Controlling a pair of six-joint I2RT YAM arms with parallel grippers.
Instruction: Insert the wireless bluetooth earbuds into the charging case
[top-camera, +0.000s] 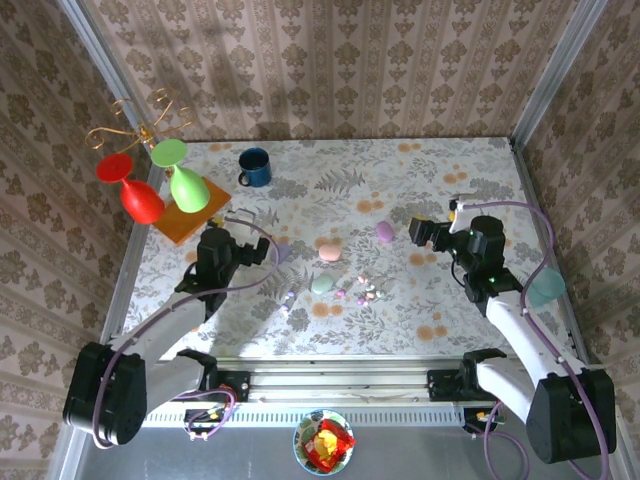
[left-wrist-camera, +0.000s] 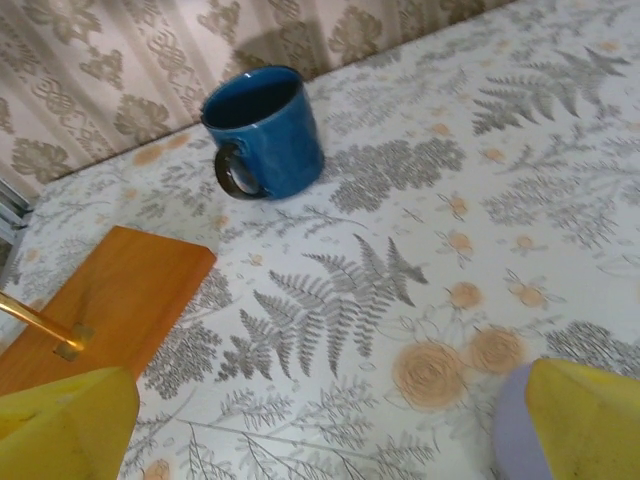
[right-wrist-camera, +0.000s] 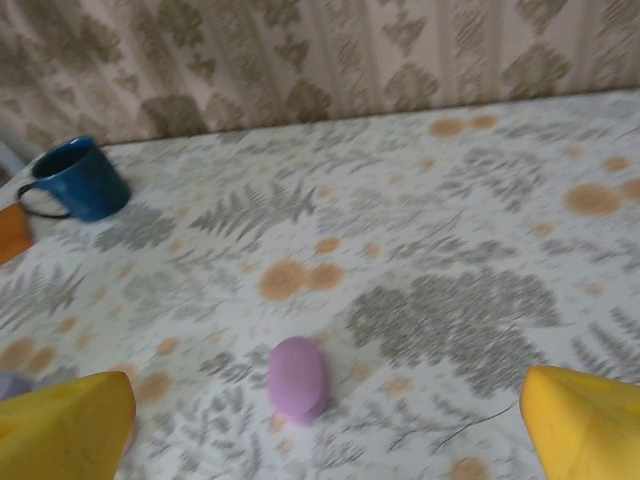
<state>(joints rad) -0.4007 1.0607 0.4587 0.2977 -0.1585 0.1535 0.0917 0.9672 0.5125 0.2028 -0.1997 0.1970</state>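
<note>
Several tiny bean-shaped plastic earbuds (top-camera: 368, 291), pink, purple and white, lie in a little bunch on the flower-print table (top-camera: 450, 180). They are the closest things to the arm bases. Just to their left sits a pale green egg-shaped case (top-camera: 322, 284).

A bit farther back are the two claws. The left claw (top-camera: 240, 245) (left-wrist-camera: 325, 430) is spread wide and holds nothing. The right claw (top-camera: 420, 232) (right-wrist-camera: 320, 425) is wide too, and holds nothing. Both are well apart from the buds.

Between the claws lie three more egg-shaped cases. A lilac case (top-camera: 282, 252) (left-wrist-camera: 510, 420) is just beside the left claw's yellow finger (left-wrist-camera: 590, 420). A pink case (top-camera: 328, 250) is in the middle. A purple case (top-camera: 384, 232) (right-wrist-camera: 297, 378) lies ahead of the right claw. I can't tell if any case is open.

The step looks like going to get a case. To do it well, one claw should go toward the case near it and stop right above it. It should keep its gap wide at first, so the case fits between its fingers. Then it should go down slowly and pinch softly, so the case does not pop away or bump the others. A case must be open before a bud goes in.

Far back stands a dark blue mug (top-camera: 253, 167) (left-wrist-camera: 265, 135) (right-wrist-camera: 75, 180), out of the way.
</note>
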